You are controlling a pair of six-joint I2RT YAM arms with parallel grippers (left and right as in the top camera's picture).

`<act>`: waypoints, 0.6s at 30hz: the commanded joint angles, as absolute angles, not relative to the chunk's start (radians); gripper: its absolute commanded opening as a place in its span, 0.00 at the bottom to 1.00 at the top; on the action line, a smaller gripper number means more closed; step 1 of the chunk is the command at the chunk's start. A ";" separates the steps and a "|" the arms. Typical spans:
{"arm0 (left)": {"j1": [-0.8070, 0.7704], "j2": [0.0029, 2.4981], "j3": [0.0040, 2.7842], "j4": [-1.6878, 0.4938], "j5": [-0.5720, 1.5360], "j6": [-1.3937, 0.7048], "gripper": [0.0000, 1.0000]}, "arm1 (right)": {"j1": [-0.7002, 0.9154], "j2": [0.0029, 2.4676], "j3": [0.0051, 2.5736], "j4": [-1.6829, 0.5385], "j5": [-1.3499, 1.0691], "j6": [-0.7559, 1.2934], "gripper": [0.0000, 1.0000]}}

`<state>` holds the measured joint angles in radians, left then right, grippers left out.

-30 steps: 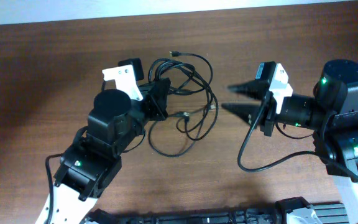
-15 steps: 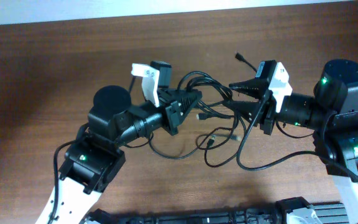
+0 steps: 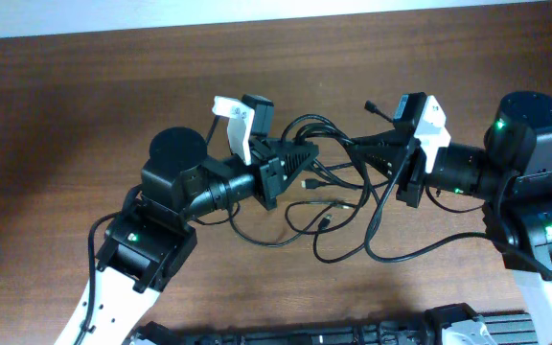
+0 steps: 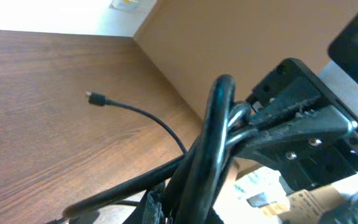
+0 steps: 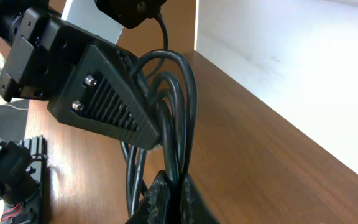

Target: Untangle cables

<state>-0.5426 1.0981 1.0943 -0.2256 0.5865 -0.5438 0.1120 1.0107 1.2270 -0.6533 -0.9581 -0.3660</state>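
Starting at the near edge of the table [image 3: 84,105], the two arms reach in from the near left and near right corners and meet over the middle. By the near right side a thick black wire [image 3: 405,259] curves over the wood. It belongs to the right arm and is not part of the job. A little further in, the cables [image 3: 336,151] let some thin slack loops droop onto the table, because only the top of the bunch is lifted. Above those loops the left gripper [image 3: 305,155] points to the right with its fingers squeezed tight on the cables. The right gripper [image 3: 360,153] points back at it, tip almost to tip, and it is also pinched closed on the cables. The right wrist view shows this well: its own fingers [image 5: 166,193] nip several black strands low down. Those strands then bend up and over beside the ribbed finger of the left gripper [image 5: 114,102]. Each gripper seems to hold its own part of the bunch so the two can pull away from each other and open the knot. The bunch looks only just gathered, so most of the job is probably not done yet. Pulling too fast might make the knot tighter, so a slow pull looks best. Further back, toward the far edge, one plug end [image 3: 370,106] sticks up free behind the right gripper. More loops arch over the left gripper.
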 commanded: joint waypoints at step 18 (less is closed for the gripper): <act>-0.280 1.093 1.106 -0.412 0.543 -0.623 0.00 | 0.110 0.955 1.238 -0.752 -0.661 -0.279 0.51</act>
<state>-0.2836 1.1000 1.0946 -0.4229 0.4808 -0.6544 0.1120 0.9592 1.2270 -0.7544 -0.6697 -0.2829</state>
